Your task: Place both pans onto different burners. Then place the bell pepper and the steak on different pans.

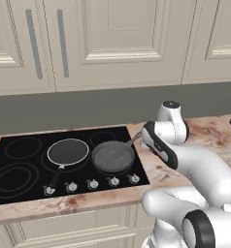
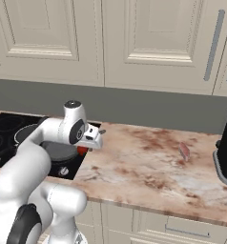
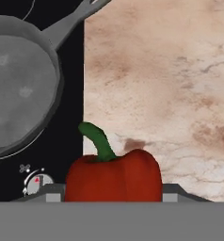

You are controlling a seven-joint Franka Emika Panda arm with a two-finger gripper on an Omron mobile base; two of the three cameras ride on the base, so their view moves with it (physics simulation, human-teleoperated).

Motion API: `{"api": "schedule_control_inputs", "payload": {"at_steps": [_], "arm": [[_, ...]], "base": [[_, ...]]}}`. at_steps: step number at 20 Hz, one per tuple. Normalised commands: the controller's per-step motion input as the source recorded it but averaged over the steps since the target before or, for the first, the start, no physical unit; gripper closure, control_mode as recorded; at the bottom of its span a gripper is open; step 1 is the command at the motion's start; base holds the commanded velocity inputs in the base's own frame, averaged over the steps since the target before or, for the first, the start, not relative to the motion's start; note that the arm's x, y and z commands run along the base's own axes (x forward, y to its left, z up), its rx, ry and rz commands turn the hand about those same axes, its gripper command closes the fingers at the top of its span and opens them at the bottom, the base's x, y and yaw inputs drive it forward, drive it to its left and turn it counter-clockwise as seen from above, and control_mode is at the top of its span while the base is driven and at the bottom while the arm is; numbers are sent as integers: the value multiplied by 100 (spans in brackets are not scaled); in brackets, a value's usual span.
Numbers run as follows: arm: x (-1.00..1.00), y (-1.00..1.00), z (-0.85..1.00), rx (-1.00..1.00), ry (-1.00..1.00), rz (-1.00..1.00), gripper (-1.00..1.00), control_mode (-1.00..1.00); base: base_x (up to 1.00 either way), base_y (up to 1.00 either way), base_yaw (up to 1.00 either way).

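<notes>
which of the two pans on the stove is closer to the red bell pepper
The deeper grey pan, on the right side of the cooktop. The bell pepper sits just past its edge; the shallow dark pan with the pale rim lies farther left.

TEXT: none legible | LABELS/BRANDS: none legible | NUMBERS: none legible | SIGNS: cooktop knob [image 3: 36, 183] carried small red and white marks, too small to be read

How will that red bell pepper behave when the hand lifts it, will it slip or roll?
The bell pepper looks glossy and rounded, so it may slip. Its lobed body would probably wobble rather than roll far. Its thin curved stem seems a poor hold.
</notes>
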Motion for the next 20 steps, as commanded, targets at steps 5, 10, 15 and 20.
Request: {"api": "schedule_control_inputs", "payload": {"at_steps": [5, 10, 15, 20], "arm": [[0, 32, 20, 0, -3, 0, 100, -100], [0, 32, 12, 0, -1, 0, 100, -100], [0, 39, 10, 0, 0, 0, 100, -100], [0, 40, 3, 0, 0, 1, 100, -100]], "base": [[0, 0, 0], [0, 0, 0], [0, 0, 0], [0, 0, 0]]}}
